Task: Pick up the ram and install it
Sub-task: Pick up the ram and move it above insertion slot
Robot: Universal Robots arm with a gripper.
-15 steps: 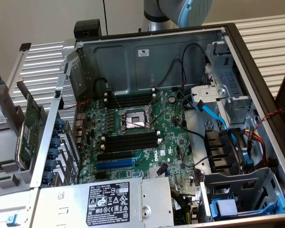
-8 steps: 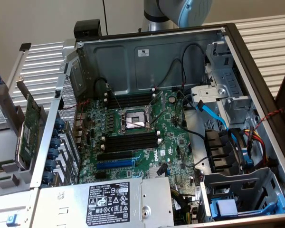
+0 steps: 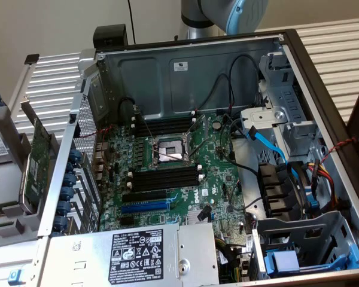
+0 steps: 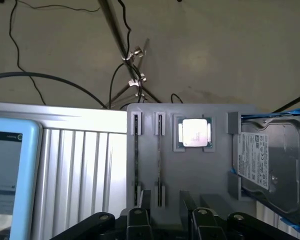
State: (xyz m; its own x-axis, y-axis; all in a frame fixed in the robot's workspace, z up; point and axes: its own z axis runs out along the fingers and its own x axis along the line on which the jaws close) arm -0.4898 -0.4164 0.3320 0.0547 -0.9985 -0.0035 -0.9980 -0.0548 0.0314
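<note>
I see the ram (image 4: 136, 160) edge-on as a thin dark stick standing in a slot of the grey holder tray (image 4: 190, 170). A second thin stick (image 4: 160, 160) stands in the slot beside it. My gripper (image 4: 170, 226) hovers above the tray's near end, open, with nothing between its black fingers (image 4: 138, 220). On the exterior view's left, a long green board (image 3: 36, 156) stands on edge in the same grey holder. The arm (image 3: 227, 15) is behind the open computer case. Empty black memory slots (image 3: 166, 178) with white clips lie on the motherboard (image 3: 218, 155).
A silver processor (image 4: 194, 133) and a hard drive (image 4: 270, 160) sit in the tray next to the sticks. The ribbed metal tabletop (image 4: 85, 165) lies alongside, with a screen (image 4: 5, 175) beyond it. The case holds cables (image 3: 269, 143), a power supply (image 3: 137, 251) and a drive cage (image 3: 311, 239).
</note>
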